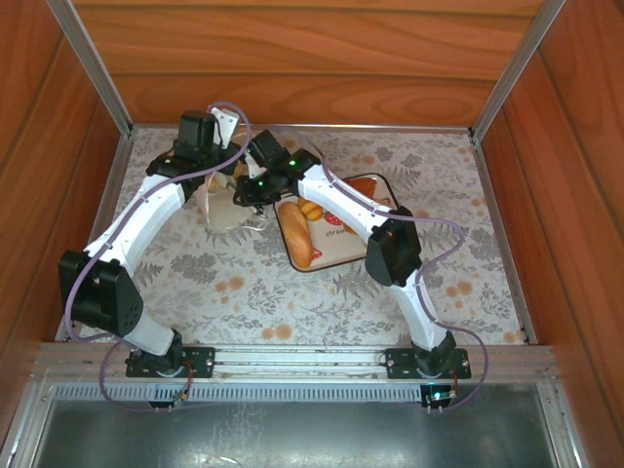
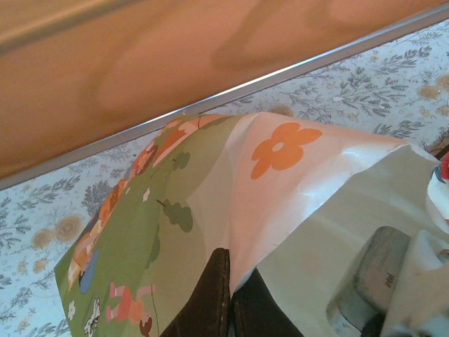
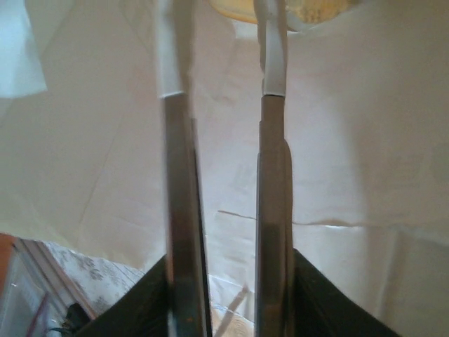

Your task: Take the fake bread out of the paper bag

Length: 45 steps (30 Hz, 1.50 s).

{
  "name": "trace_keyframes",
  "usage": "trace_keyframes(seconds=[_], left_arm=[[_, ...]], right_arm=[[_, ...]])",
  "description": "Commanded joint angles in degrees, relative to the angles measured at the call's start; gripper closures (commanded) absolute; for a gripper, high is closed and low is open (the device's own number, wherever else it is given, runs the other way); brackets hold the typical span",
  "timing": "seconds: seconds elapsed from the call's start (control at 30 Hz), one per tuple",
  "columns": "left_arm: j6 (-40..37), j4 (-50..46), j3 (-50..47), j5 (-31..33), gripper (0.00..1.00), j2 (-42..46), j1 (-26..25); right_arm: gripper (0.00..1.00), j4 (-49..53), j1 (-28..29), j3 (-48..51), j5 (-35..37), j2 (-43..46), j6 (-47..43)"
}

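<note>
The left hand point(image 2: 230, 309) pinched the paper bag point(image 2: 280, 182) (steadying it) by the worktop's point(image 1: 292, 292) far edge; the right hand point(image 3: 221, 42), slightly spread, aimed inside at fake bread point(image 3: 309, 8).

One bag point(image 1: 218, 203), one tray point(image 1: 337, 261) (several breads point(image 1: 300, 240))

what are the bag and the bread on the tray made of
The paper bag looks like thin paper with a printed, slightly glossy outside: it holds sharp creases and catches the light. The bread on the tray is probably moulded plastic or foam, smooth and evenly golden, but it is too small to tell which.
</note>
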<state>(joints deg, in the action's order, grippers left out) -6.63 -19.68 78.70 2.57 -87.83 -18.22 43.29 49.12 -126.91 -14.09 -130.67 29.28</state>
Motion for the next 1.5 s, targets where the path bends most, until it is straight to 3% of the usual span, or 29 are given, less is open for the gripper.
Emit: trace_keyframes(seconds=[0.0, 0.4, 0.73, 1.2, 1.47], left_arm=[[-0.36, -1.15, -0.06, -1.09, 1.0, 0.11, 0.29], [0.66, -1.13, 0.61, -2.99, 1.0, 0.82, 0.29], [1.41, -1.06, 1.11, -3.89, 1.0, 0.29, 0.29], [1.95, -1.08, 3.03, -2.82, 1.0, -0.32, 0.27], [1.65, -1.07, 3.42, -2.18, 1.0, -0.02, 0.32]], right_arm=[[0.54, -0.72, 0.27, -3.6, -1.38, -2.48, 0.07], [0.46, -1.3, 0.27, -7.46, 0.46, -6.66, 1.07], [0.48, -3.12, 0.27, -10.16, -1.71, -9.05, 0.95], [0.5, -7.55, 0.36, -2.64, -4.02, -7.17, 2.36], [0.52, -15.3, 0.53, 8.56, -4.82, -0.72, 3.5]])
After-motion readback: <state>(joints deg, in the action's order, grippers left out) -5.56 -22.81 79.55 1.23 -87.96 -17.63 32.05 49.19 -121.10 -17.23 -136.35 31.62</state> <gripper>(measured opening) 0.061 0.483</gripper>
